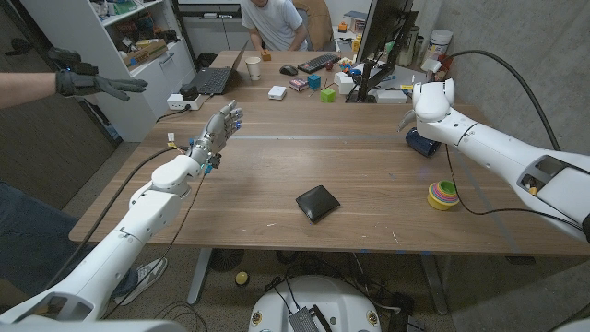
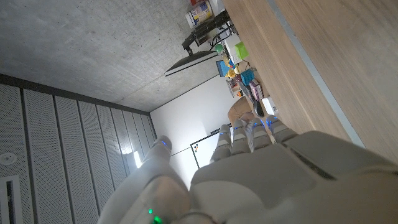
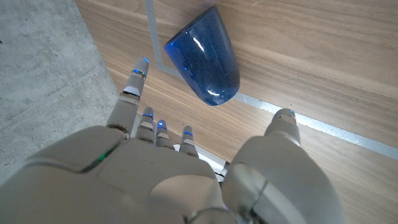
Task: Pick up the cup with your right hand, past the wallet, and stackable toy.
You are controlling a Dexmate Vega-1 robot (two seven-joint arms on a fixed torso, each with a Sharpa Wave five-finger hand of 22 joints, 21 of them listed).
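No writing, label, brand, number or sign can be read in any of the views. The white tub at the far end of the table may carry a printed label, but it is too small and blurred to tell. The box on the table in the left wrist view shows coloured print, too blurred to read.

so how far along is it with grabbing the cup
Done: the right hand has reached past the wallet and the stackable toy and is over the blue cup. In hand: the approach, with fingers spread and not touching the cup, which lies on its side on the table. Left: closing on the cup and lifting it. The left hand is raised and holds nothing.
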